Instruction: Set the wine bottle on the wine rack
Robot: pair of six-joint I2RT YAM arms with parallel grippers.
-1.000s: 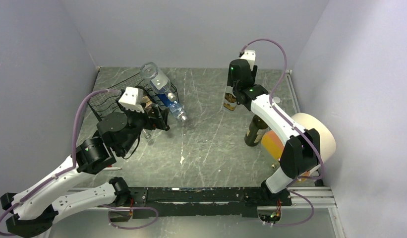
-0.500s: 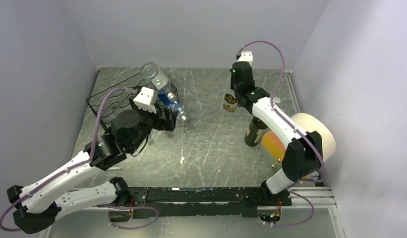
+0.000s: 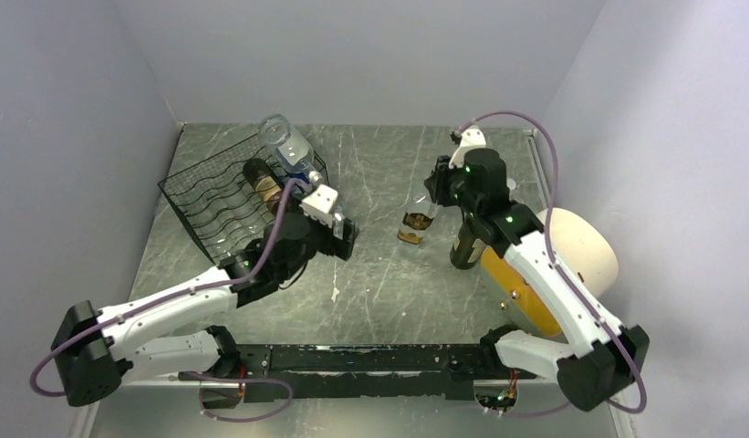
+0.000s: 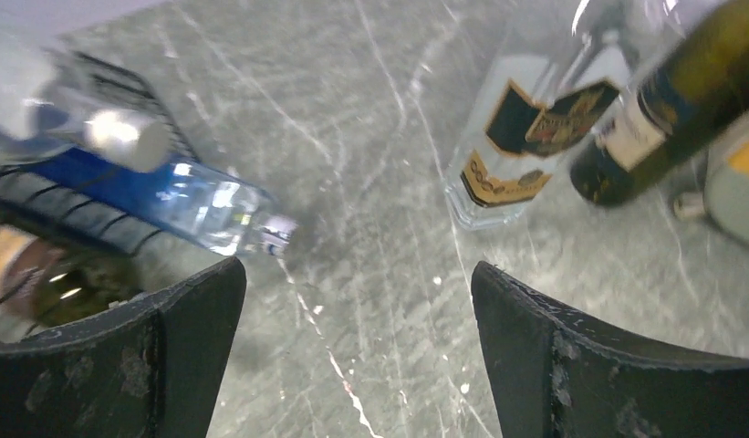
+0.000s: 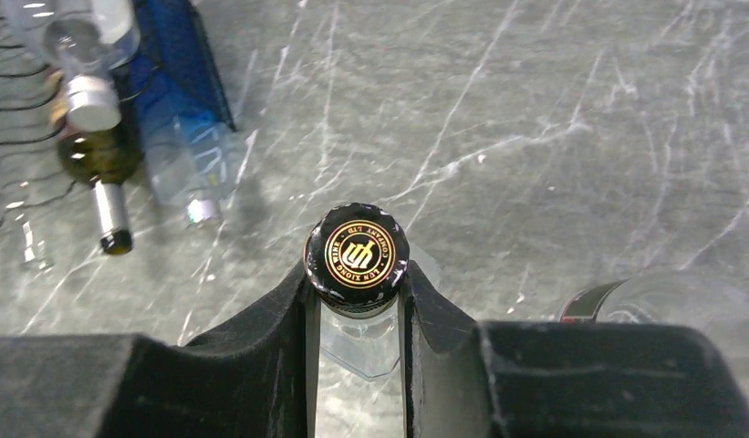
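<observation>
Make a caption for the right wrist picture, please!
Right end effector shut on a clear bottle at its black-and-gold cap, above the grey table.

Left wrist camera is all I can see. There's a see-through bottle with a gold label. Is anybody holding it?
Observer: Yes. The right gripper is shut on the clear bottle at its neck, just under a black cap with a gold logo.
Operator: What's the brown thing at my left edge?
Observer: That's a dark bottle lying on its side in the wine rack.
</observation>
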